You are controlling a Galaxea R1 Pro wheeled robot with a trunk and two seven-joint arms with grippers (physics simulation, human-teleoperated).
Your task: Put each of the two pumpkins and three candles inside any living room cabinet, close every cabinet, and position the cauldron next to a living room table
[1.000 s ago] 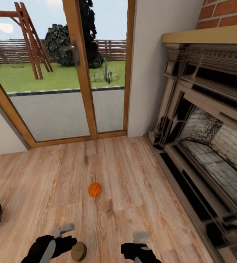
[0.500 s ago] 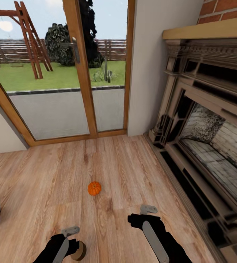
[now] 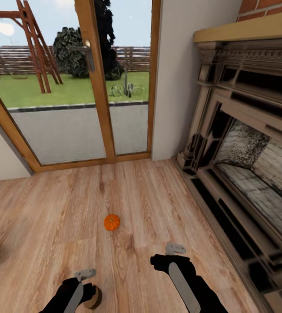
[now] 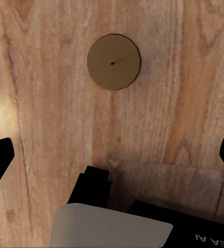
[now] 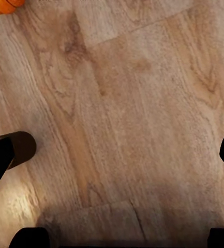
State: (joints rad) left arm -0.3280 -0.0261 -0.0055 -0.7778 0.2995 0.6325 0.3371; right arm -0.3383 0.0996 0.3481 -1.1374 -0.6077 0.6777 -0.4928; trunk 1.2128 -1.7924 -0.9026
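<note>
Tan candle [image 4: 114, 61], apparently upright, beneath spread left pincer [image 4: 112, 155].

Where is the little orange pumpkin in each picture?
Head view: pumpkin on the wooden floor, near centre.
Right wrist view: at a corner, cut off by the edge.
Left wrist view: a tan candle instead.
Shared landmark: the wooden floor.

Light wood plank flooring [image 3: 158, 208] is laid across the whole room. A big glazed door with a wooden frame [image 3: 98, 82] is set in the back wall, and a lawn [image 3: 67, 89], fence [image 3: 132, 58] and wooden swing frame [image 3: 36, 48] are seen through it. A dark ornate fireplace [image 3: 245, 161] is built in on the right, topped by a pale mantel [image 3: 245, 32] under red brick [image 3: 267, 6].
</note>
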